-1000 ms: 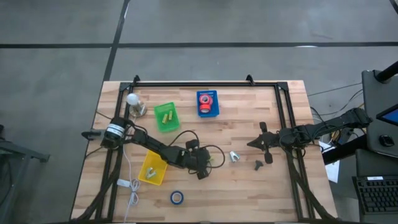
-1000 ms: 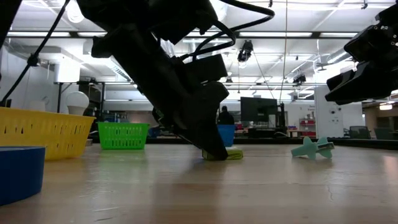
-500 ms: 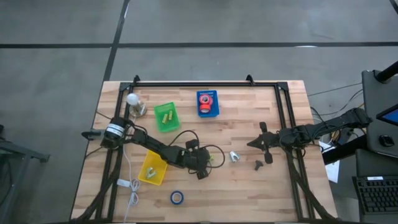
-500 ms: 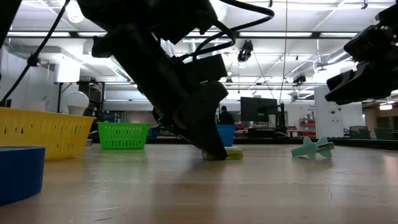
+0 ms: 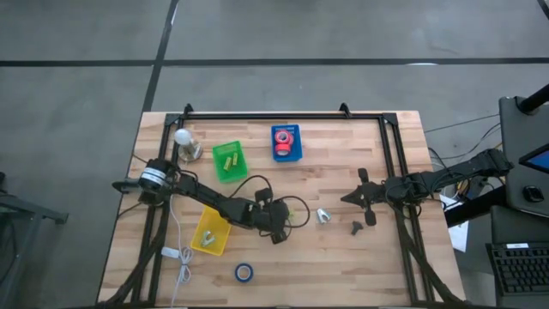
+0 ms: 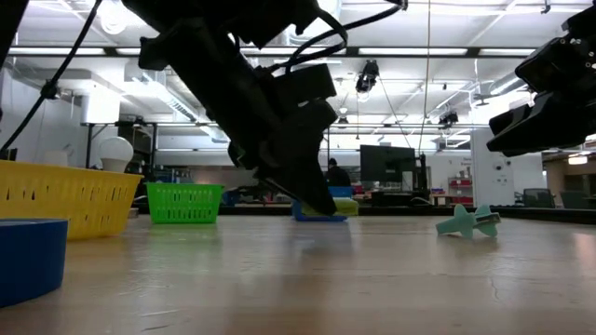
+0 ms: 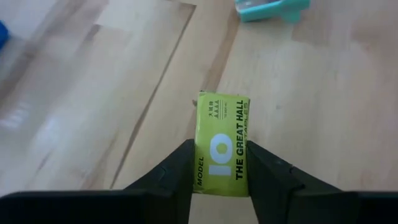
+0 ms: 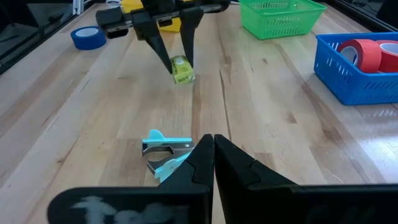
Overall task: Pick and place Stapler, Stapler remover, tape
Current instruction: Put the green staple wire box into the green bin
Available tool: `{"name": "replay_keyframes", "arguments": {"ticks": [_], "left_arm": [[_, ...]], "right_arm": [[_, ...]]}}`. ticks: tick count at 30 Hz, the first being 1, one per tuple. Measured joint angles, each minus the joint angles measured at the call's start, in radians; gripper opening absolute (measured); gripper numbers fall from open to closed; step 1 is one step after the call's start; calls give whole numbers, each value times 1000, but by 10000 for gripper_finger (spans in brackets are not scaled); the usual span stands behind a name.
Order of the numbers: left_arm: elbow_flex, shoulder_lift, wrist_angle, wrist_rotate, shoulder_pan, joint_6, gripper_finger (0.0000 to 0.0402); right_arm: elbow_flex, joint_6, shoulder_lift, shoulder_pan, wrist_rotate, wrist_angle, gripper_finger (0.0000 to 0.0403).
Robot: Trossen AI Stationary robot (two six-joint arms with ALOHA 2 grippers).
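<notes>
1. Small yellow-green cardboard box of staples (image 7: 222, 144), printed lettering, hangs clear of the wooden table (image 5: 377, 257) near its middle; likely light, stiff-sided, crushable if squeezed hard
2. Left gripper (image 7: 219, 163) pinches its two long sides; a sound hold
3. Right gripper (image 8: 214, 146), fingers together and empty, waits above the teal staple remover (image 8: 166, 149)

arms: dark, jointed | left arm (image 5: 202, 199): silver collar, looping black cable | fingers (image 7: 270, 180): black, tapered

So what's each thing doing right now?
Left gripper: shut on the staple box, off the table.
Staple box: held, lifted.
Right gripper: shut, empty, hovering.
Staple remover: lying on the table.
Blue tape: flat on the table.
Blue bin: holds red tape.
</notes>
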Motion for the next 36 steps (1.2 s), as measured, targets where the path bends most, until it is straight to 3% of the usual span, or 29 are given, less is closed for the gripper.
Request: {"name": "replay_keyframes", "arguments": {"ticks": [10, 19, 28, 36], "left_arm": [[1, -115, -215, -134, 6, -3, 129], [1, -257, -474, -317, 33, -32, 128], [-59, -409, -618, -451, 120, -263, 126], [-207, -490, -631, -434, 214, -495, 127]], "right_arm": [[0, 0, 0, 0, 0, 0, 8], [0, 4, 0, 0, 0, 0, 8], [0, 2, 0, 0, 0, 0, 8], [0, 8, 0, 0, 0, 0, 8]]}}
